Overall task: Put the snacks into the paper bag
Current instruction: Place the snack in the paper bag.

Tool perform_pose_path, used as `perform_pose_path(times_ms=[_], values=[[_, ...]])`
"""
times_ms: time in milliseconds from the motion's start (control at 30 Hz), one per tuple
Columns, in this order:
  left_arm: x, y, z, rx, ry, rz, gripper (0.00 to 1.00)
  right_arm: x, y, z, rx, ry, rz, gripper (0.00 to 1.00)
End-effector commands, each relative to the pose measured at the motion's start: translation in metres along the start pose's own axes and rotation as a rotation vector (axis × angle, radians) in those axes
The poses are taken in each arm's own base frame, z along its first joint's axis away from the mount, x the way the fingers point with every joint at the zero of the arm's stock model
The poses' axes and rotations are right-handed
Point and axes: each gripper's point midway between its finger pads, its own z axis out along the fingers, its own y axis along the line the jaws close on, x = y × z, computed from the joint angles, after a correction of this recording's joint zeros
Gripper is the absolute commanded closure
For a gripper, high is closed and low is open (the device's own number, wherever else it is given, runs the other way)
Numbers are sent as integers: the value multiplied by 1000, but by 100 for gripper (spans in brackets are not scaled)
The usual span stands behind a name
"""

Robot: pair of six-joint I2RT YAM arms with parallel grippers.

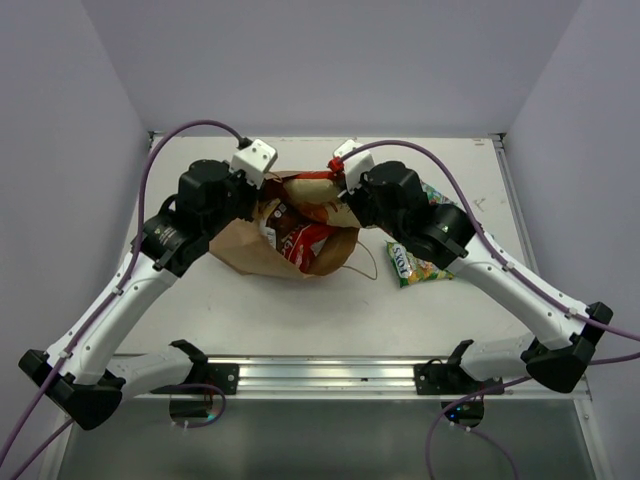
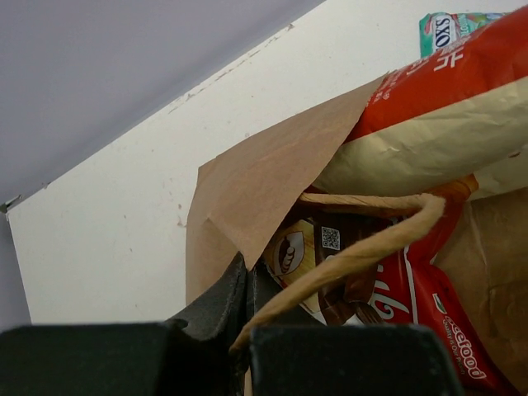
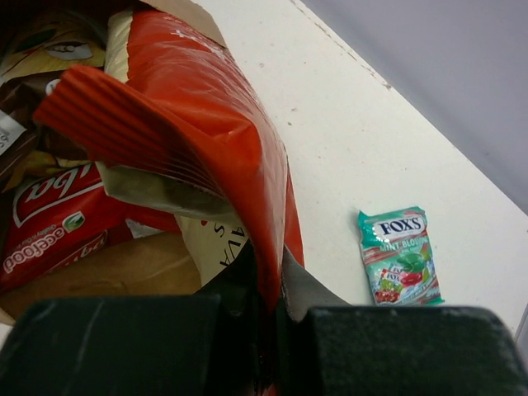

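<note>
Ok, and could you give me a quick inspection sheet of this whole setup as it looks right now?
Surface: white table, a few faint marks.
Job's things: paper bag mid-table, mouth open, a red-white packet inside; red-orange bag at its mouth; green candy packet and a second green packet on the table to its right.
Clutter: nothing seen.
Grippers: left gripper shut on the paper bag's edge; right gripper shut on the red-orange bag.
Cables: purple cables loop along both arms.
Surroundings: plain pale walls; metal rail at the near edge.
</note>
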Motion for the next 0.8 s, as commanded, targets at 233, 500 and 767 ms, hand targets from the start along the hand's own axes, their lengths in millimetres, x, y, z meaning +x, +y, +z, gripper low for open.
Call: perform_pose_path(times_ms=[233,500,767], values=[[-40,-7,-12,85,-109,12,100,-20,-1,9,20,-85,76,100],[-56,-15,-5,127,-123,-49,100,-17,52,43,-117,-110,122,100],[-70,-18,-9,144,-145,-129,100,-14,83,63,-176,-97,231,100]])
